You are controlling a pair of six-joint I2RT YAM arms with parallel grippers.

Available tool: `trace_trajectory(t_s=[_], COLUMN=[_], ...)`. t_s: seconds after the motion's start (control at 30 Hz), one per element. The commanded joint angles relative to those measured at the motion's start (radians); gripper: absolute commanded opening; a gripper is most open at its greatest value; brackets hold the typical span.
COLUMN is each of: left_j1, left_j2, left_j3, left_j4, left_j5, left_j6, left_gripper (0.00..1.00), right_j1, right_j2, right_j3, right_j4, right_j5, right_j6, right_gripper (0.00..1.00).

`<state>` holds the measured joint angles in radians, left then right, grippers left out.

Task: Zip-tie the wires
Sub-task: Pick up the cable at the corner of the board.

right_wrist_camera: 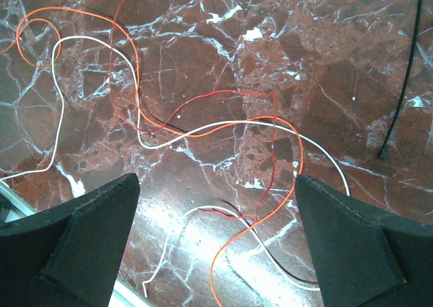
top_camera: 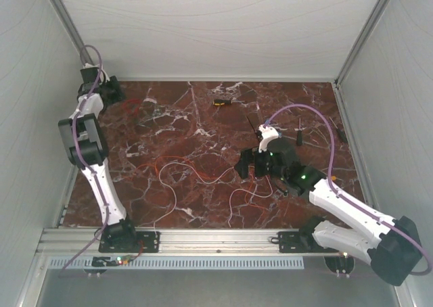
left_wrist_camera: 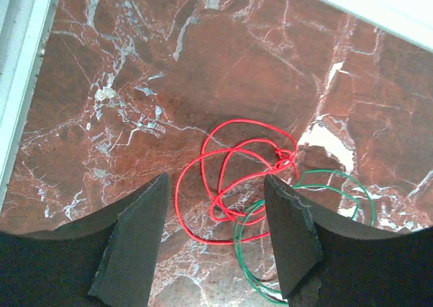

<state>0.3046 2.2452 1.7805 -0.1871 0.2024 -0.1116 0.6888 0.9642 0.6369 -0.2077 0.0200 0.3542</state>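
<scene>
Loose wires (top_camera: pixel 203 175) across mid-table (top_camera: pixel 169 117).

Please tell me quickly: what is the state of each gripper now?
Left gripper: open, holding nothing; red wire loops lie on the table under it.
Right gripper: open wide, holding nothing, above the wires.

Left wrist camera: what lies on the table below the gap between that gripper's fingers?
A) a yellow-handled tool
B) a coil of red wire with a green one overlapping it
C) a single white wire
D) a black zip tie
B: a looped red wire lies under the open left gripper, and a green wire crosses it on the right side.
</scene>
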Motion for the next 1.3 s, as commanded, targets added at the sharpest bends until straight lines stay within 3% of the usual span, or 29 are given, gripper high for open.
trace_trajectory(t_s=[0.0, 0.3, 0.77, 1.07, 1.27], left_j1=[0.01, 0.009, 0.001, -0.018, -0.02], left_j2=[0.05, 0.073, 0.08, 0.12, 0.125], left_j3=[0.04, 0.023, 0.019, 0.085, 0.094], left_j4=[0.04, 0.056, 0.053, -0.017, -0.026], left_j5=[0.061, 0.097, 0.1, 0.098, 0.084], left_j6=[0.009, -0.023, -0.016, 0.021, 0.021], left_gripper=[0.58, 0.38, 0.25, 0.32, 0.12], right_j1=[-0.003, -0.004, -0.005, -0.004, -0.004], right_j2=[0.021, 0.017, 0.007, 0.008, 0.007], right_j3=[0.039, 0.033, 0.014, 0.009, 0.009], right_j4=[-0.012, -0.024, -0.022, -0.023, -0.023], right_j5=[-0.019, -0.027, -0.026, -0.026, -0.025], right_j6=[0.009, 0.025, 0.033, 0.031, 0.031], right_gripper=[0.97, 0.97, 0.97, 0.97, 0.97])
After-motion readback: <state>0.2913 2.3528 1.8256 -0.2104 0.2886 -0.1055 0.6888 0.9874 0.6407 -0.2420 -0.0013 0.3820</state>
